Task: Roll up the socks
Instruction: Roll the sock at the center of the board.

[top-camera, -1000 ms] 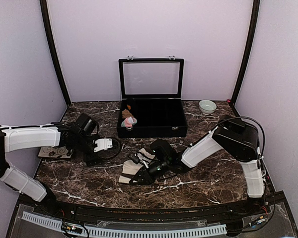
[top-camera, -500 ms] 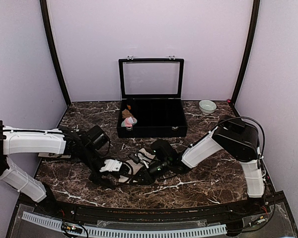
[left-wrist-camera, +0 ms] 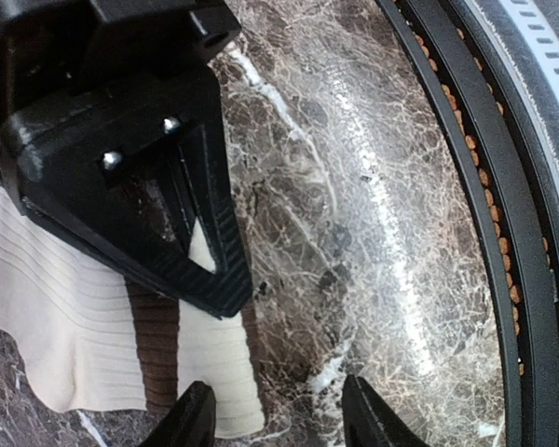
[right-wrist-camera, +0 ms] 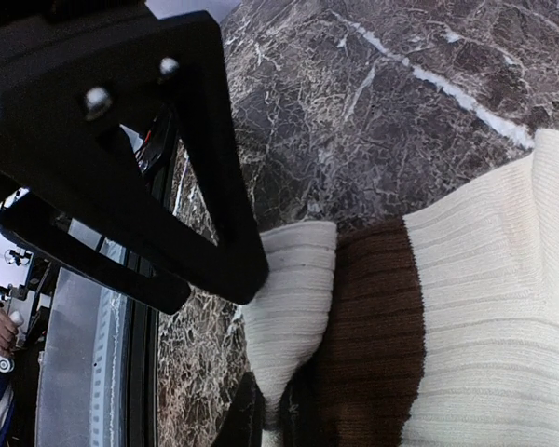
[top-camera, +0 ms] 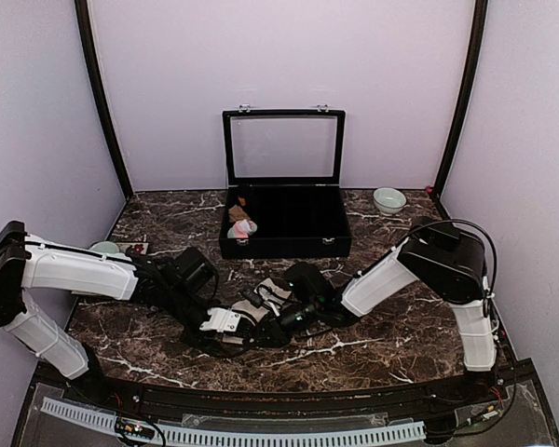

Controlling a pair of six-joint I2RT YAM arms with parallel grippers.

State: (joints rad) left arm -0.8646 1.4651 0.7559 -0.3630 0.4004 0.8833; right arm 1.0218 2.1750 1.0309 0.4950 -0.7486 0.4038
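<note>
The cream-beige sock (top-camera: pixel 276 288) with a dark brown band (right-wrist-camera: pixel 373 317) lies flat on the marble table in front of the case. My right gripper (right-wrist-camera: pixel 273 424) is shut on the sock's cream cuff (right-wrist-camera: pixel 293 289) at its near end. My left gripper (left-wrist-camera: pixel 279 424) hovers open just beside that cuff. Its left fingertip (left-wrist-camera: pixel 191 424) is by the cuff's edge (left-wrist-camera: pixel 219 372), and bare marble shows between the fingers. In the top view the two grippers meet at the sock's near-left end (top-camera: pixel 247 326). A pink and white fabric bundle (top-camera: pixel 243 226), by its look the pink sock, lies inside the case.
The black case (top-camera: pixel 289 248) stands open at the back centre, its glass lid upright, with a tan-brown bundle (top-camera: pixel 237 212) in it. A small pale bowl (top-camera: pixel 388 199) sits at the back right. A mint-green item (top-camera: pixel 105 248) lies far left. The table's black front rim (left-wrist-camera: pixel 503 186) is close.
My left arm has swung from the table's left side to the sock's near end, its jaws narrowing on the way. The right gripper has kept its hold and place.
</note>
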